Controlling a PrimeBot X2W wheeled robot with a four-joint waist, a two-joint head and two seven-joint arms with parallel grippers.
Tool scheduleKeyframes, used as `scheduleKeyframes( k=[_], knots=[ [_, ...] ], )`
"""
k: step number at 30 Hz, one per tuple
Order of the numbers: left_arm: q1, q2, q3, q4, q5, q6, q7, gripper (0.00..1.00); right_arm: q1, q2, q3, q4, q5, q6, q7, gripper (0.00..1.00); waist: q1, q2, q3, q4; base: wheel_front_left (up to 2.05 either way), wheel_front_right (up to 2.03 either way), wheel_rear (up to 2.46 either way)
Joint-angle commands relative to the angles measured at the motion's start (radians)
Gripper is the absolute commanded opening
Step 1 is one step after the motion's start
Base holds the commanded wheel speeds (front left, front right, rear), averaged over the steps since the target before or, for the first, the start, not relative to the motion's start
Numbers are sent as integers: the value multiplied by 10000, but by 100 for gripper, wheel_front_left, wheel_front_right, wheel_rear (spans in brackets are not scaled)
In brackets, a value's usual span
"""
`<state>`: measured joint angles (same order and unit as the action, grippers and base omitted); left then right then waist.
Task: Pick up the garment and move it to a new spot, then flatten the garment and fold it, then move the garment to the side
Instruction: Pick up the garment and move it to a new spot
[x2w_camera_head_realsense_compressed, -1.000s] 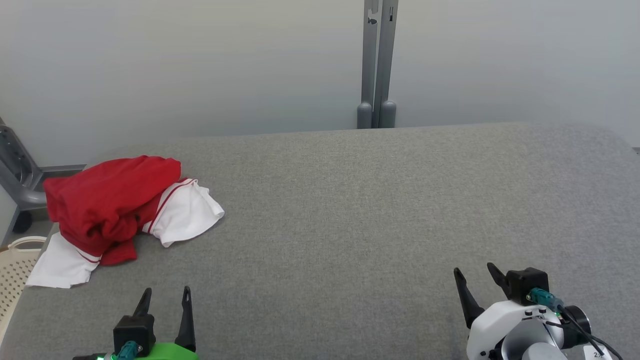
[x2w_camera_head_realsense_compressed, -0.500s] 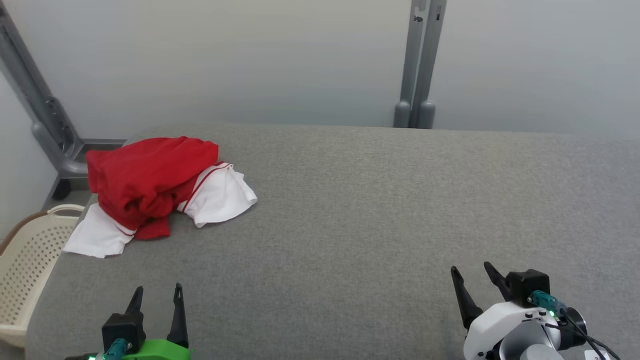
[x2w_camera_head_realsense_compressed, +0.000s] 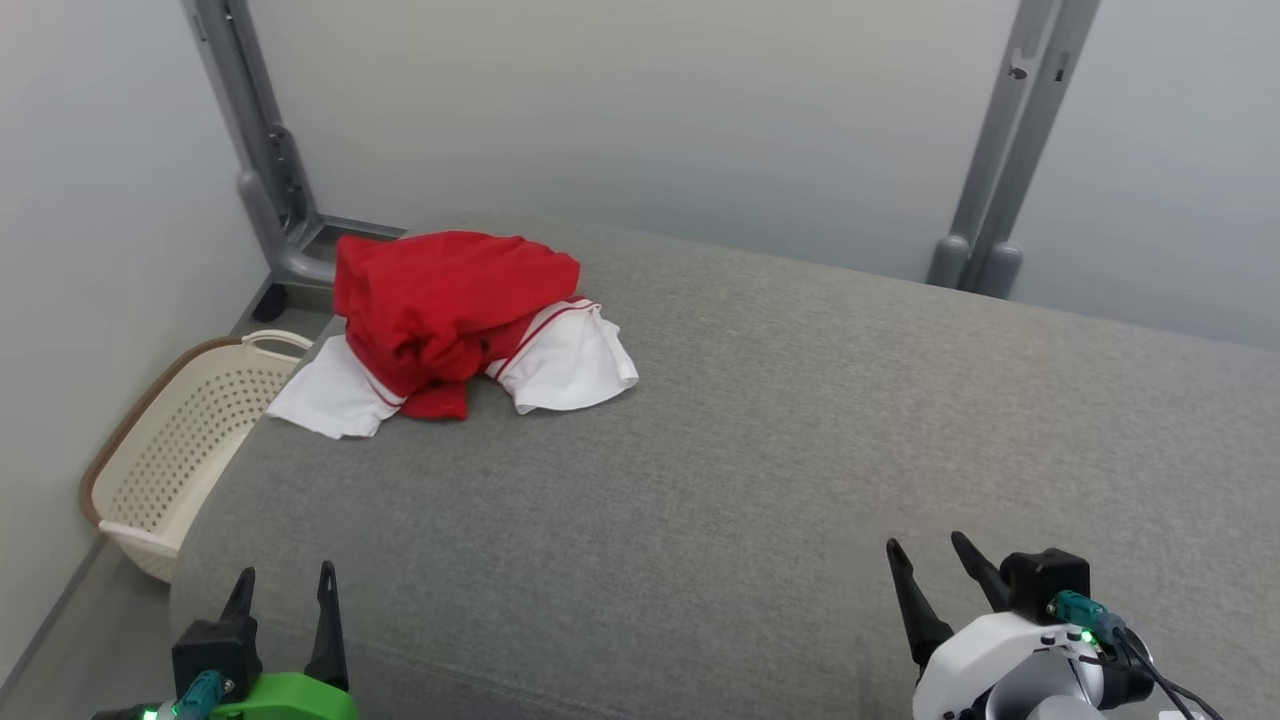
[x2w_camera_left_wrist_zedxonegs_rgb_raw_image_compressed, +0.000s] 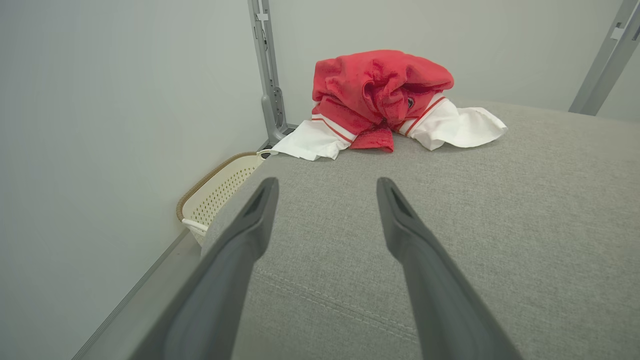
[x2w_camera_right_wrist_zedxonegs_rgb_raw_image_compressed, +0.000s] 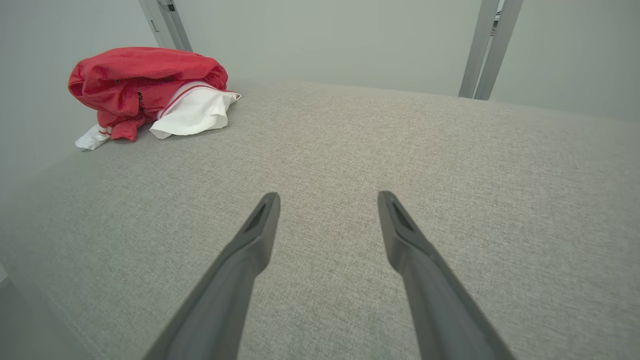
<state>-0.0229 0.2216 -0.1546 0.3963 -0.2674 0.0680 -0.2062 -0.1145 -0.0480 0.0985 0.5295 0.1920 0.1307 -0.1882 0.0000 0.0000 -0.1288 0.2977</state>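
A crumpled red garment with white sleeves lies bunched at the far left corner of the grey padded table; one white sleeve hangs near the table's left edge. The garment sits straight ahead in the left wrist view, and the garment lies far off to the upper left in the right wrist view. My left gripper stands open near the table's front left edge, nothing between its fingers. My right gripper stands open at the front right, also empty. Both are well short of the garment.
A cream perforated laundry basket stands on the floor beside the table's left edge, against the pale wall. Grey metal posts rise behind the table. Bare grey tabletop stretches between the grippers and the garment.
The head camera has turned left, so the whole picture shifted right and the basket and left wall came into sight. The garment lies as before. Both grippers stay open.
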Motion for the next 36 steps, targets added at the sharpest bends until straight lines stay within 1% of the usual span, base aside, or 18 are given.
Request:
scheduleKeyframes(
  k=[1,7,16,19,20,24,26,27,29,32,36],
  knots=[
    [159,72,8,-32,-35,71,37,100,-121,-23,38,50,86,1,-68,100,0,0,-53,641,0,0,0],
    [380,229,18,-345,-86,141,195,100,-145,-25,309,285,298,1,-214,100,0,0,-22,1270,0,0,0],
    [606,341,49,-727,-202,256,337,100,-415,-28,584,518,451,1,-331,100,0,0,140,1448,0,0,0],
    [546,273,43,-787,-333,145,416,100,-437,-28,637,578,469,1,-355,100,0,0,136,1441,0,0,0],
    [284,338,-110,-733,-387,-96,647,100,-428,-28,659,590,451,1,-374,100,0,0,147,1442,0,0,0],
    [-739,379,-299,-480,-644,-537,1389,100,-328,-28,678,573,278,1,-286,100,0,0,227,1454,0,0,0],
    [-1437,374,-508,-230,-751,-916,1883,100,-327,-28,701,497,159,1,-203,100,0,0,325,1371,0,0,0],
    [-1817,294,-553,-13,-951,-1079,2317,100,-320,-27,732,432,102,1,-140,100,0,0,381,1311,0,0,0],
    [-2660,313,-788,337,-981,-1357,3058,100,-294,-28,778,262,-41,1,34,100,0,0,561,1183,0,0,0],
    [-3990,290,-1104,905,-1117,-1631,4060,100,-276,-28,805,-141,-390,1,382,100,0,0,1001,931,0,0,0],
    [-5753,363,-1458,1508,-1066,-1805,5069,100,-585,-31,764,-986,-996,-1,991,100,0,0,1996,432,0,0,0]
  ],
)
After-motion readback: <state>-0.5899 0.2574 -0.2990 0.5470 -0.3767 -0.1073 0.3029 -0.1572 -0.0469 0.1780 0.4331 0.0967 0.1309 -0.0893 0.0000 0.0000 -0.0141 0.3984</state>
